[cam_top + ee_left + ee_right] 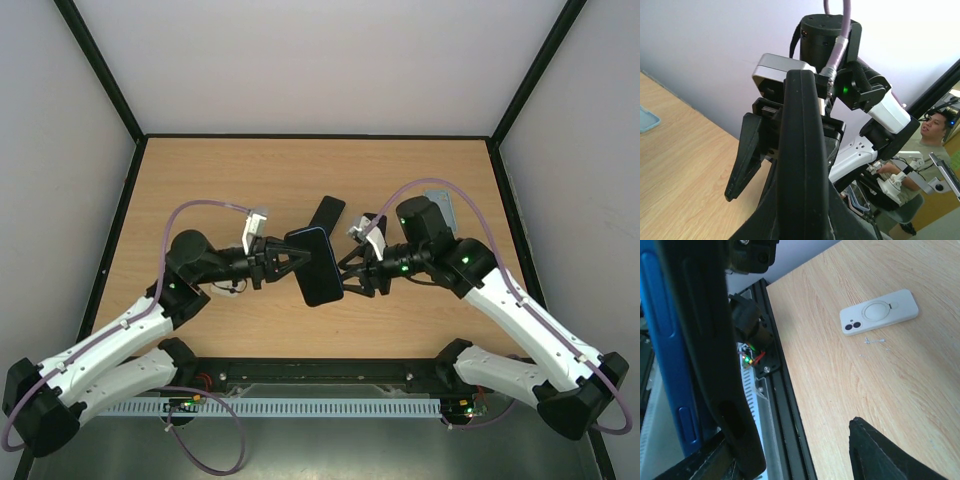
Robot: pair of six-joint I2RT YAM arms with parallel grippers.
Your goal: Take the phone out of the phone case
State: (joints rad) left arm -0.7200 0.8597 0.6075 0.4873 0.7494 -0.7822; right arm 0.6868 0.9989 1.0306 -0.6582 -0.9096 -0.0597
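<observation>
Both arms meet over the middle of the tabletop (250,170). The phone (318,268) hangs in the air between them, tilted up on its edge rather than resting on the wood. The left end effector (297,263) reaches it from nine o'clock and is clamped onto its left rim. In that arm's wrist view the black edge rises straight out from between the fingers. I take this as the anchor hold, giving the other arm something fixed to work against.

The right end effector (348,276) reaches in from three o'clock with its jaws spread. From its wrist camera one finger (880,452) stands well apart from the phone, with bare wood showing between them, while the other side sits just beside the edge. It grips nothing that I can see. The same view shows a blue band with side buttons next to a black band with button slots. I judge the black band to be the phone case (715,365) and the blue one the handset, though I cannot tell whether they are partly apart.

A dark slab (326,213) lies flat at twelve o'clock from the held phone. A white case (879,312) lies flat farther off. Both look set aside, though the slab is close to where the arms are working.
</observation>
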